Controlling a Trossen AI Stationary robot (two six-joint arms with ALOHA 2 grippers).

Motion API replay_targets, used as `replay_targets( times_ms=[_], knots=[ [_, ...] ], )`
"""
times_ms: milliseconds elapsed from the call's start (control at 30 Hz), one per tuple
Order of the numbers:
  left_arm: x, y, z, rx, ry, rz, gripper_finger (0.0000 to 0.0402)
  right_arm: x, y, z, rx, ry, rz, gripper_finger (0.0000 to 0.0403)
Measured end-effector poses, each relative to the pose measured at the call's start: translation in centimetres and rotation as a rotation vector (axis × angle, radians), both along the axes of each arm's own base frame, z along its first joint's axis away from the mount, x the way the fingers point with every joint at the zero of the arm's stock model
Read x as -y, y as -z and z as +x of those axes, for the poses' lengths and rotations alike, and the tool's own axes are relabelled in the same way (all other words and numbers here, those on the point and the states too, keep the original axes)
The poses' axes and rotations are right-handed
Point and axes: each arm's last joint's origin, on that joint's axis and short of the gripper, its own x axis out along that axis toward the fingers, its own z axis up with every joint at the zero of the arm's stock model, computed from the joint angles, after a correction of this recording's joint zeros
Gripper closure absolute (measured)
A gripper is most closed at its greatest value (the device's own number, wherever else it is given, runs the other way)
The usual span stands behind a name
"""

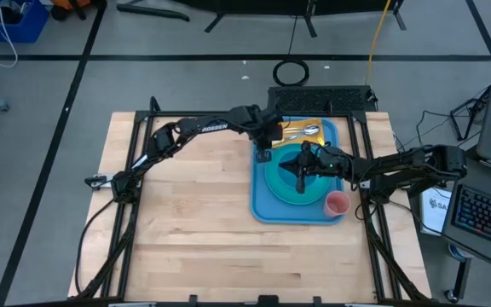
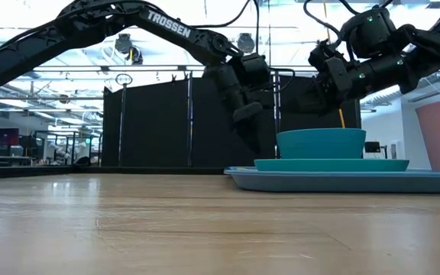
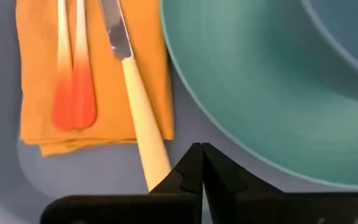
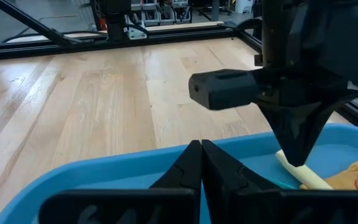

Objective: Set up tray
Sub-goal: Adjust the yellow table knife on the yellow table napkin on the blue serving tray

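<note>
Hanging shut and empty, the left claw [image 1: 264, 153] sits right over the knife's [image 3: 143, 121] handle end on the blue tray [image 1: 262, 205]. The knife runs straight away from it. The right claw [image 1: 300, 181] is shut too, over the plate [image 1: 281, 181].

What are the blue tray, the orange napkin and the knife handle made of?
Tray: likely plastic; smooth, evenly blue, with a moulded rounded rim. Napkin: looks like cloth or thick paper; matte, folded in layers, soft edges. Knife handle: cream, smooth, probably plastic, though it could be bone or resin; its blade looks like shiny metal.

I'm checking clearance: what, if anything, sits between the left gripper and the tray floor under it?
The cream knife handle. The shut left gripper hangs over its end, beside the orange napkin, on the blue tray.
</note>
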Motion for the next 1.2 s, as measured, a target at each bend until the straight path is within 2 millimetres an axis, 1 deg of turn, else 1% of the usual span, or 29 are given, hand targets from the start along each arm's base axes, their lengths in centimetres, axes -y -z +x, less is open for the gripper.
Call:
replay_targets(
  times_ms=[133, 233, 333, 467, 633, 733, 833, 967, 1067, 1133, 1200],
  knots=[
    [-0.2, 0.0, -0.1, -0.010, -0.101, -0.009, 0.0398, 0.0, 0.0, 0.0, 0.000, -0.001, 0.000, 0.0403],
    [-0.7, 0.1, -0.5, -0.035, -0.157, -0.026, 0.0385, 0.0, 0.0, 0.0, 0.003, -0.010, 0.015, 0.0403],
    [-1.0, 0.2, -0.9, -0.058, -0.163, -0.035, 0.0356, -0.1, 0.0, 0.0, 0.005, -0.023, 0.021, 0.0403],
    [-0.9, 0.3, -1.2, -0.109, -0.174, -0.003, 0.0306, -0.1, 0.0, 0.0, 0.005, -0.023, 0.021, 0.0403],
    [-0.5, 0.3, -1.0, -0.106, -0.145, 0.005, 0.0243, -0.1, 0.0, 0.0, 0.005, -0.023, 0.021, 0.0403],
    [-0.2, 0.4, -1.0, -0.119, -0.145, 0.022, 0.0215, -0.1, 0.0, 0.0, 0.006, -0.023, 0.021, 0.0403],
    [-0.1, 0.4, -1.1, -0.134, -0.136, 0.015, 0.0195, -0.1, 0.0, 0.0, 0.006, -0.023, 0.021, 0.0403],
    [-0.3, 0.4, -1.1, -0.136, -0.152, 0.028, 0.0180, -0.1, -0.1, 0.0, 0.010, -0.023, 0.020, 0.0403],
    [-0.3, 0.4, -1.1, -0.144, -0.140, 0.052, 0.0178, -0.1, -0.1, 0.0, 0.014, -0.023, 0.019, 0.0403],
    [-0.3, 0.4, -1.1, -0.146, -0.120, 0.058, 0.0184, -0.1, -0.1, 0.0, 0.014, -0.023, 0.019, 0.0403],
    [-0.2, 0.5, -1.3, -0.173, -0.084, 0.069, 0.0200, -0.1, -0.1, 0.1, 0.017, -0.023, 0.018, 0.0403]
  ],
)
